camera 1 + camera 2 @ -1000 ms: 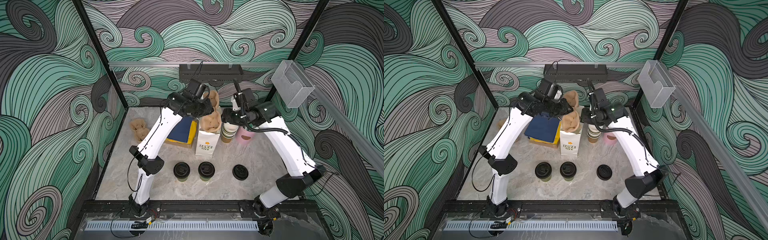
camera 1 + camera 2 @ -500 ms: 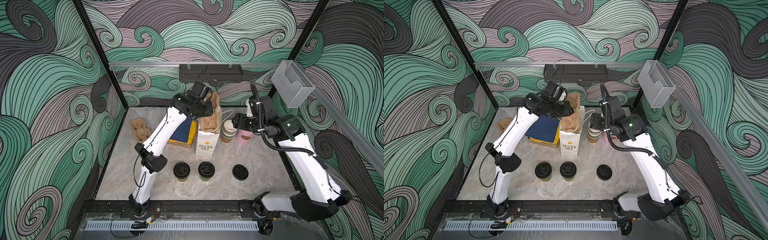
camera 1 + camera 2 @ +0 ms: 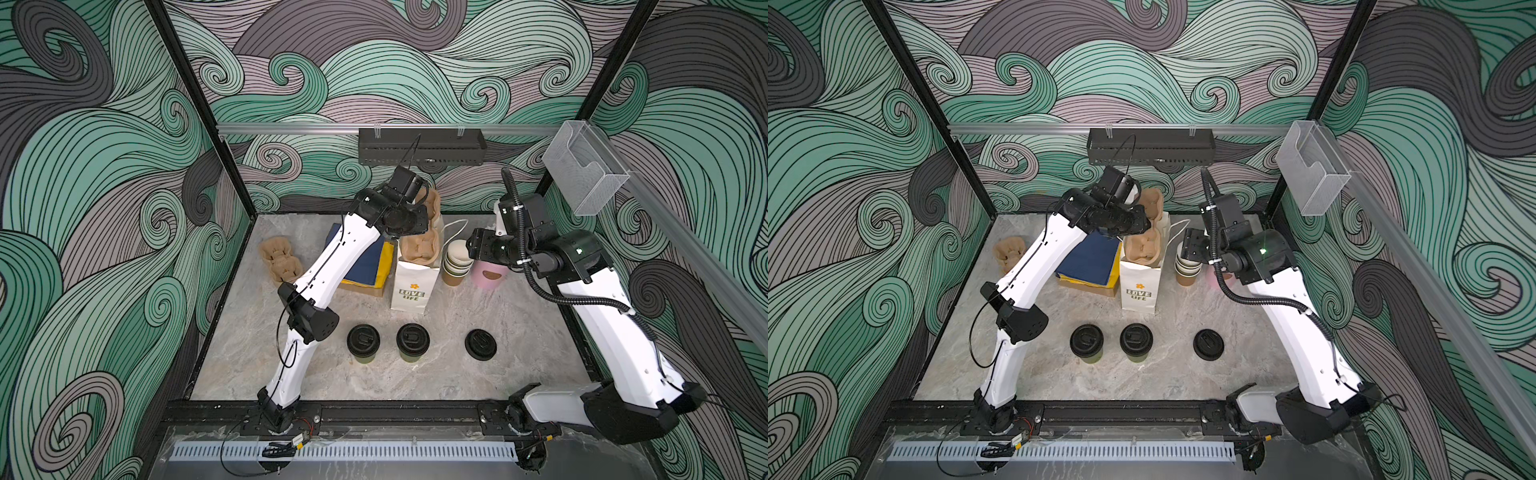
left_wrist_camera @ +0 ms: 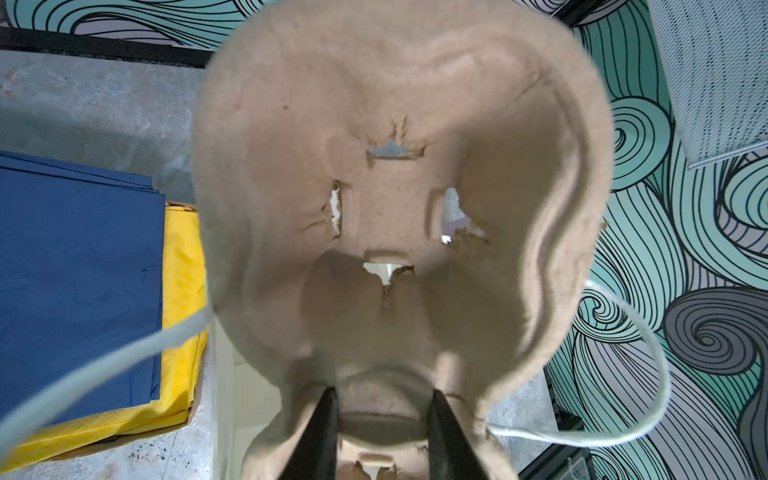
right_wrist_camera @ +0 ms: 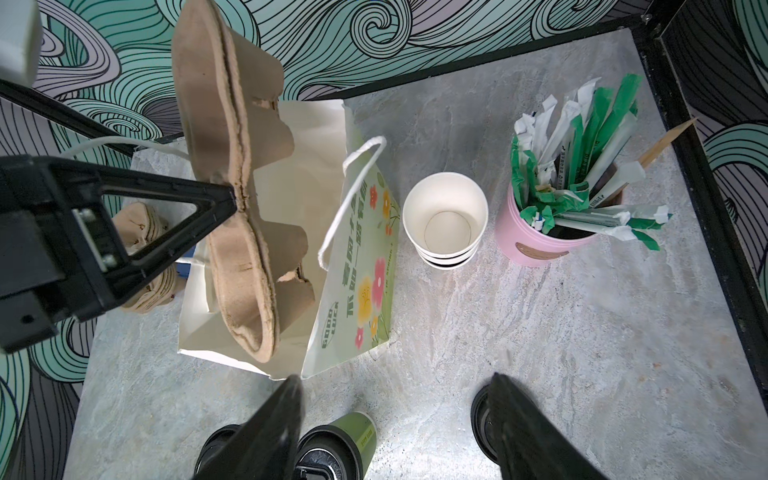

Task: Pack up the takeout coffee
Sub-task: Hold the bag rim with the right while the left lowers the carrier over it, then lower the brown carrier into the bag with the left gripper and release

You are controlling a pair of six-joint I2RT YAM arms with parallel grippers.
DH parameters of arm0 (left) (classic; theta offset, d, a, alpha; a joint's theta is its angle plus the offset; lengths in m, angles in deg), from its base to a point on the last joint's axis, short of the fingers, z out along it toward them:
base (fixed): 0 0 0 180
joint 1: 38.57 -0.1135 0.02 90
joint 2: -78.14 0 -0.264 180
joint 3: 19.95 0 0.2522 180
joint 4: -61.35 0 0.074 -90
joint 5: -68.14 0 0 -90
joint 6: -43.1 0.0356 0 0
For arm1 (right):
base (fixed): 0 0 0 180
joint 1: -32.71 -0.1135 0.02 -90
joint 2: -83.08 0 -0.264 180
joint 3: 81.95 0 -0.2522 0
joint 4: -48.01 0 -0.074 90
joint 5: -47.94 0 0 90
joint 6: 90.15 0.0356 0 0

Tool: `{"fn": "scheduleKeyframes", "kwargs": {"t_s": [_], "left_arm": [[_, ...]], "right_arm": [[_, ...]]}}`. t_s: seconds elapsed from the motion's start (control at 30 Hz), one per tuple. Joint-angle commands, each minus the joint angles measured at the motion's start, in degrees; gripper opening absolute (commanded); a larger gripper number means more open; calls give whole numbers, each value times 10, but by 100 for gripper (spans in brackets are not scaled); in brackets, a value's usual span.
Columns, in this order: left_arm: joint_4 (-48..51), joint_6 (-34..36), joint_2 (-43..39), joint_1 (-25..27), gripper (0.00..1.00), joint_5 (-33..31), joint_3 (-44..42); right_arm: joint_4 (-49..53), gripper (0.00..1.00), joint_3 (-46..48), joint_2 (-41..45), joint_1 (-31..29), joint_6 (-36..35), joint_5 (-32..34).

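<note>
Here both lidded cups (image 3: 363,340) (image 3: 412,338) stand upright; left tool (image 4: 384,419) pinches the carrier (image 4: 395,124), right tool (image 5: 395,377) gapes empty.

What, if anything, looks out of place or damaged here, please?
The carrier hangs lengthwise at the bag's open mouth, pinched by the left gripper. The left wrist view shows tears around its pocket slits. One lid lies cupless on the table.

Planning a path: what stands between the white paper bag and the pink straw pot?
A stack of lidless cream-lined paper cups stands between the white paper bag and the pink pot; the right wrist view shows it.
</note>
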Motion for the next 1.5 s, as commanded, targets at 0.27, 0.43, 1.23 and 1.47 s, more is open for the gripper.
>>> {"fn": "scheduleKeyframes", "kwargs": {"t_s": [0.27,0.43,1.23,1.47], "left_arm": [[82,7,0,14,10,-2,12],[100,8,5,18,9,-4,10],[170,49,43,25,8,-24,3],[173,41,58,25,8,-31,-1]], "right_arm": [[7,72,29,20,0,16,34],[6,73,43,24,0,20,34],[3,74,92,63,8,45,56],[3,74,95,67,8,46,58]]}}
